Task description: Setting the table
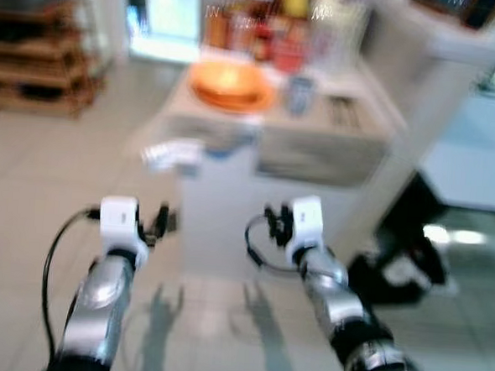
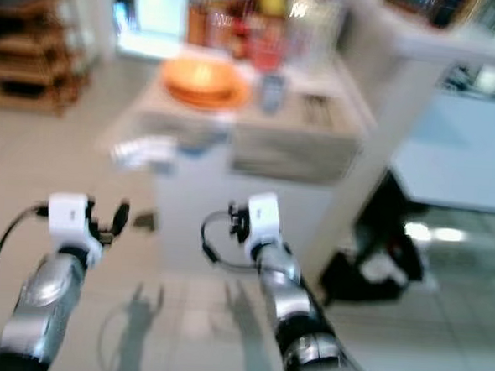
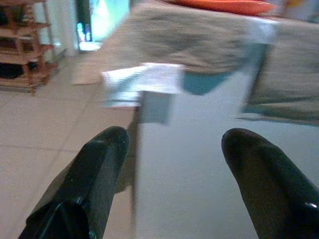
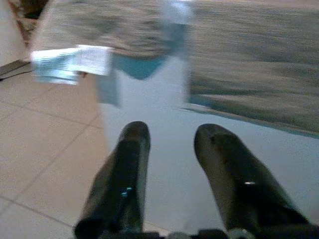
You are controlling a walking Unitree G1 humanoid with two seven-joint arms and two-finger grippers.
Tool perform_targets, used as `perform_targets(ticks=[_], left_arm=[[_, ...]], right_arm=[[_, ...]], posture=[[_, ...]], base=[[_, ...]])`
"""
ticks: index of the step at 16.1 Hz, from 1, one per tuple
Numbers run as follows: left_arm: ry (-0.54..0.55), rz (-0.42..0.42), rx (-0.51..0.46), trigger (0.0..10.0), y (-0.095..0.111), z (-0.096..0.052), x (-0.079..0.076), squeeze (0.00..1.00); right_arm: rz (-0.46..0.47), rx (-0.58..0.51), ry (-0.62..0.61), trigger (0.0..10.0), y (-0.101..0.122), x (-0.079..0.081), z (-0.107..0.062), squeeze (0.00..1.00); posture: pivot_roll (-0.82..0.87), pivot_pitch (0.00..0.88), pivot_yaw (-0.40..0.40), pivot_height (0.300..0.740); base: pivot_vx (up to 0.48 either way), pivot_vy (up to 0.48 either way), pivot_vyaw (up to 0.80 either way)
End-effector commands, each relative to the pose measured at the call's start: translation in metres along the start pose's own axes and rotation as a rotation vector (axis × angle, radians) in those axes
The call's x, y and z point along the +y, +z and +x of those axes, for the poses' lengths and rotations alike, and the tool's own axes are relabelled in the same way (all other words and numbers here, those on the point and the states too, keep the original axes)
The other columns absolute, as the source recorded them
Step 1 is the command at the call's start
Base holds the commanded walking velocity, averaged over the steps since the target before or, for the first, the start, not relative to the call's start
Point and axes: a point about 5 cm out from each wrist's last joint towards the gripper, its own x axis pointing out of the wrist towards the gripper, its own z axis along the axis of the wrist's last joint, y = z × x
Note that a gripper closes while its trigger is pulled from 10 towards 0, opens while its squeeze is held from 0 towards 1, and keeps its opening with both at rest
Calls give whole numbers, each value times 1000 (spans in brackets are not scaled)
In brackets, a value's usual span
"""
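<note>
The picture is blurred. A small table [image 1: 317, 152] with a beige cloth stands ahead. On it lie a stack of orange plates [image 1: 230, 83], a grey-blue cup [image 1: 299, 94] and some dark cutlery [image 1: 343, 111]. Both arms are raised in front of the table, short of its near side. My left gripper [image 1: 165, 220] is open and holds nothing; in the left wrist view its fingers [image 3: 99, 164] stand wide apart. My right gripper [image 1: 272, 221] is open too, with a narrower gap between its fingers [image 4: 219, 164].
Bottles and jars [image 1: 266, 23] crowd the table's far end. A white-and-blue cloth [image 1: 172, 154] hangs off its left corner. A wooden shelf [image 1: 37, 55] stands far left, and a white counter [image 1: 476, 157] to the right, with dark objects [image 1: 403, 254] on the floor.
</note>
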Motion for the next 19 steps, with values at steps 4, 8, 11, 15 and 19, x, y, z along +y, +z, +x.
perform_targets(ticks=[4, 8, 11, 15, 19], left_arm=[[-51, 2, -22, 10000, 2, -1, -6, 0], [-6, -2, -176, 10000, 40, 6, 12, 0], [21, 2, -181, 10000, 43, 2, 23, 0], [33, 7, -135, 10000, 35, -6, 40, 0], [95, -37, -84, 10000, 9, -51, 57, 0]], right_arm=[[-29, -80, -4, 10000, 12, -7, 0, 1000], [-9, -211, -50, 10000, 44, -19, 8, 1000], [-31, -222, -113, 10000, 46, -31, 6, 1000], [-94, -122, -186, 10000, 17, -46, -10, 0], [-101, -105, -214, 10000, -6, -52, -38, 0]], posture=[[49, 0, -59, 736], [58, 0, -70, 736], [64, 0, -74, 736], [64, 0, -73, 736], [49, 0, -63, 736]], base=[[310, -363, 0], [324, -350, 0], [364, -309, 0], [192, -141, 0], [0, 0, 0]])
